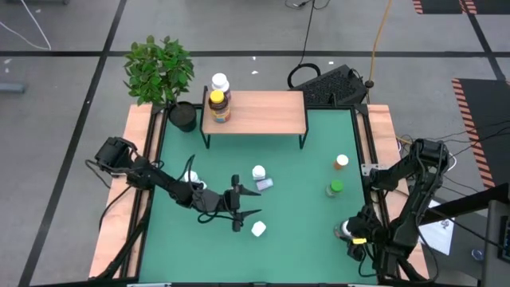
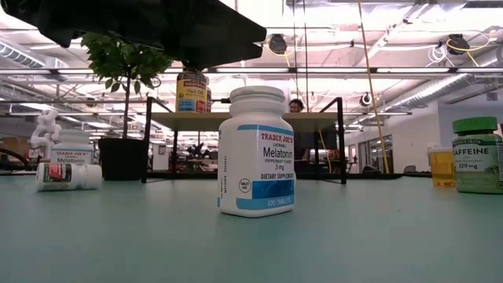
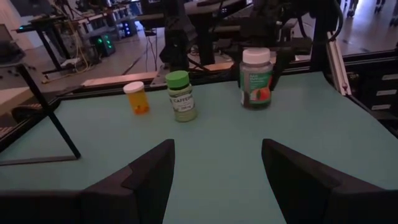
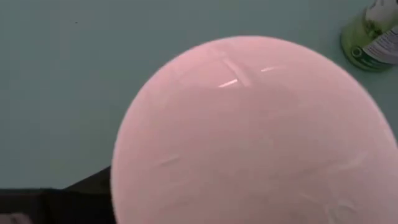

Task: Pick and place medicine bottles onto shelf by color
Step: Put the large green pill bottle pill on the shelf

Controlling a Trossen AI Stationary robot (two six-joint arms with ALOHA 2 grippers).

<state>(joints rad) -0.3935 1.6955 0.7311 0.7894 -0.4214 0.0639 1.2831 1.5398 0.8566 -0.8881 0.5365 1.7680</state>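
The left pincer (image 1: 243,214) hangs high over the middle of the green desk (image 1: 303,239) with its fingers spread and nothing between them. It sits between a white-capped Melatonin bottle (image 1: 258,229) toward the front edge and another white-capped bottle (image 1: 259,172), beside which one lies on its side (image 1: 265,184). This looks like the approach to a fresh pick. The next move would call for lining the open fingers up on one upright bottle and closing at its body.

The right pincer (image 1: 356,237) is at the desk's front right corner, directly over a white-capped bottle (image 4: 249,134) whose cap fills its wrist view; whether it grips I cannot tell.

The shelf (image 1: 263,112) stands along the back edge, with a fish oil bottle (image 1: 217,106) and a white-capped one (image 1: 219,83) at its left end. A green caffeine bottle (image 1: 335,188) and an orange one (image 1: 341,163) wait near the right edge; two more white bottles (image 2: 69,175) lie left of centre.

A potted plant (image 1: 162,72) sits at the back left corner. Beyond is an open workshop with ceiling lights.
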